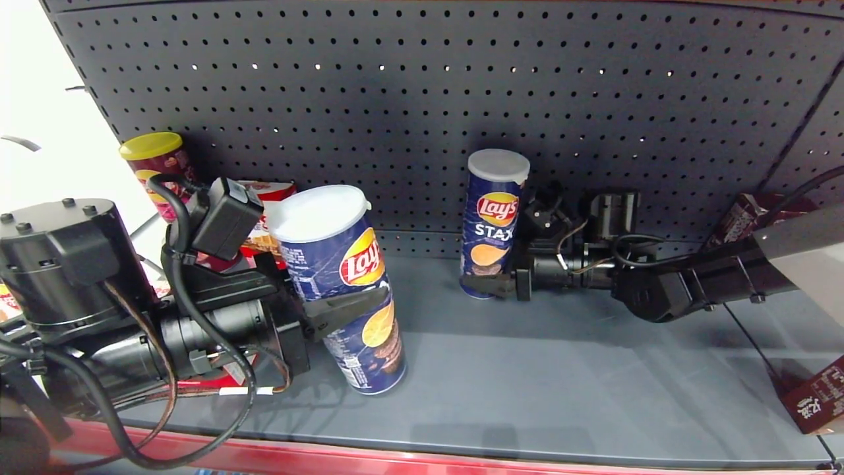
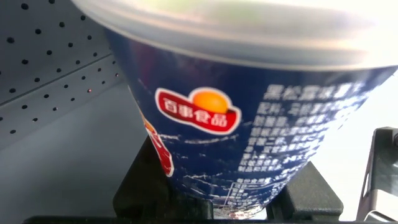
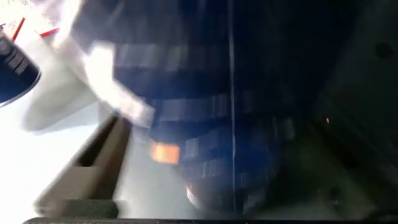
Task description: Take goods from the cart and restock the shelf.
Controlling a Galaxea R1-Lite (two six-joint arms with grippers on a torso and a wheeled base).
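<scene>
Gripping a blue chip can [image 1: 356,264] about its middle, the left hand [image 1: 339,297] is closed on it at the front left of the shelf [image 1: 560,382]. This can is tilted, with its lid leaning toward the robot's left, and its base seemingly rests on the shelf. In the left wrist view the can [image 2: 249,124] is seen close up. A second blue can [image 1: 494,218] stands upright near the pegboard [image 1: 422,79], with the right hand [image 1: 493,280] around its lower part. That hand is not yet clamped but wide open and starting to close; the right wrist view is blurred. A yellow-lidded can [image 1: 155,165] is noted at back left and a brown carton [image 1: 817,396] at front right.
</scene>
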